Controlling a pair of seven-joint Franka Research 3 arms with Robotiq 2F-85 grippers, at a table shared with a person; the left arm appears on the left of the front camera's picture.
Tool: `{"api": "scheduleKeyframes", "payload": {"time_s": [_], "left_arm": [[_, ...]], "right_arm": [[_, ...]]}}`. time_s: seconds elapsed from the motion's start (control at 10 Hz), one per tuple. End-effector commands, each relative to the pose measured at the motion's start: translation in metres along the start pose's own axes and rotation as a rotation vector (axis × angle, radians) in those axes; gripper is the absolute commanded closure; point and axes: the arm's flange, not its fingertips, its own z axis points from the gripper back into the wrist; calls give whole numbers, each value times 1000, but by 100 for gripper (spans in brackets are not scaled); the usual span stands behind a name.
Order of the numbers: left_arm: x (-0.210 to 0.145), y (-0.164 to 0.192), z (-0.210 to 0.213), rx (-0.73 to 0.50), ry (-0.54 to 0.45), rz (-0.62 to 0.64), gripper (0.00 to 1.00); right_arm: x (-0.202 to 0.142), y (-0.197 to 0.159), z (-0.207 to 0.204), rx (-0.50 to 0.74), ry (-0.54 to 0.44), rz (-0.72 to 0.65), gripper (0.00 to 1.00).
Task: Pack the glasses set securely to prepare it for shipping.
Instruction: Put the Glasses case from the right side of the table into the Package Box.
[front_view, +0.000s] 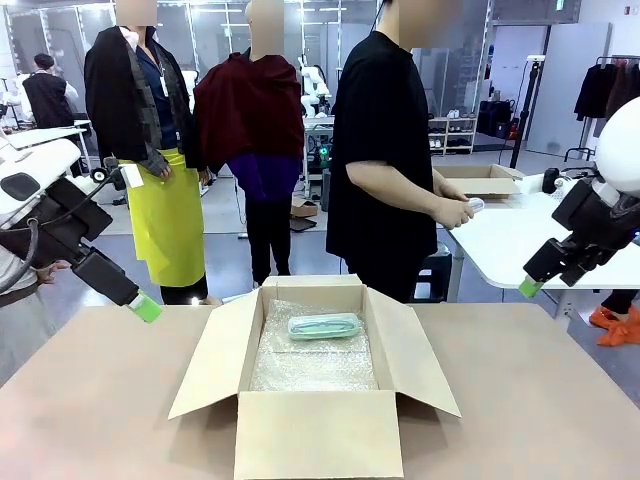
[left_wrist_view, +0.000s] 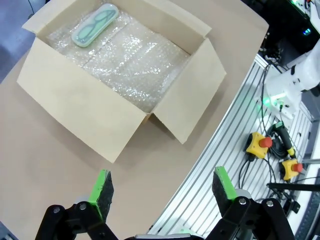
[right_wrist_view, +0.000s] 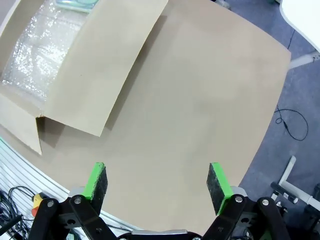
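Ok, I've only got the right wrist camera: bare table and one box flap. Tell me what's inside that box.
Observer: A mint-green glasses case lies on bubble wrap, near the far wall of the box.
Operator: Give me the left gripper.
Observer: The left gripper is open and holds nothing, raised to the left of the box.
Operator: Now tell me where the person is.
Observer: The person stands across the table, turned toward a white table on the right, hands over it.
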Motion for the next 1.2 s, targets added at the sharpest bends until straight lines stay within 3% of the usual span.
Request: {"api": "scheduleKeyframes", "payload": {"time_s": [0.0, 1.1], "left_arm": [[-1, 0, 0, 1, 6, -1, 0], [-1, 0, 0, 1, 6, -1, 0]], "right_arm": [[2, 0, 3, -4, 10, 2, 0], [2, 0, 3, -4, 10, 2, 0]]}}
